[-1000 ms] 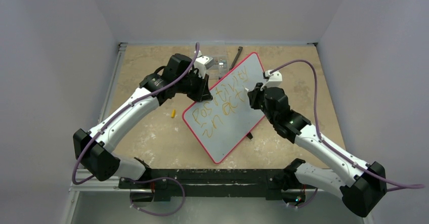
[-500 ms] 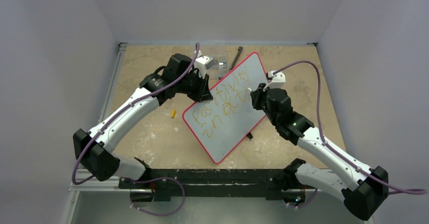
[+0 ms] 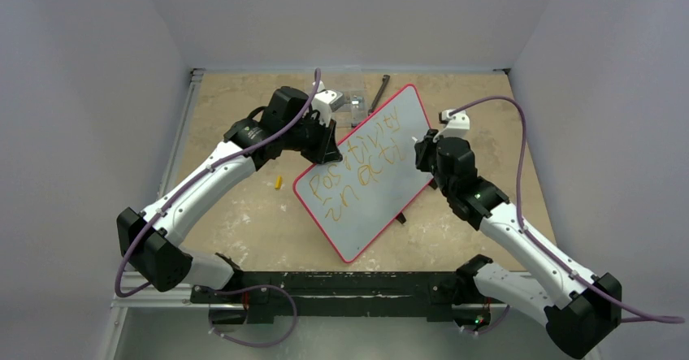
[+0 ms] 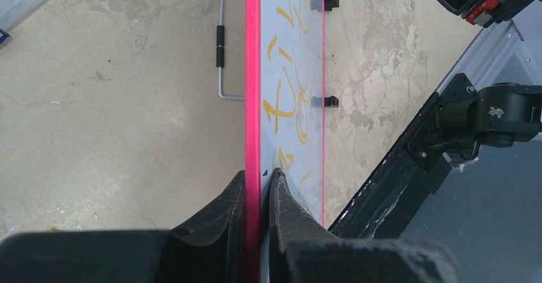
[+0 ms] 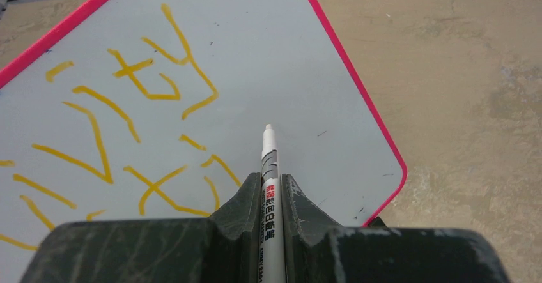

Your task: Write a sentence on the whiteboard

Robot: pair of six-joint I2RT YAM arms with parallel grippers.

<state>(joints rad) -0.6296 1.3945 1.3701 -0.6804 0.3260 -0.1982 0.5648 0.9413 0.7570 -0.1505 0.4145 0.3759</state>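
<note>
On whiteboard (image 4: 253, 72) rim, left gripper (image 4: 259, 175) clamped tight. Right gripper (image 5: 270, 179) pinches marker (image 5: 269, 150); tip possibly touching, can't confirm.

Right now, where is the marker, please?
In the right wrist view, the marker is clamped in the right claw, tip over bare whiteboard, right of the orange lettering.

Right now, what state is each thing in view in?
whiteboard: tilted, clamped by one red edge.
writing: orange-yellow, two lines, the second stops mid-word.
marker: uncapped, tip aimed at the whiteboard; contact unclear.
left gripper: shut on the whiteboard's edge.
right gripper: shut on the marker.
yellow piece: lying loose on the table.
</note>
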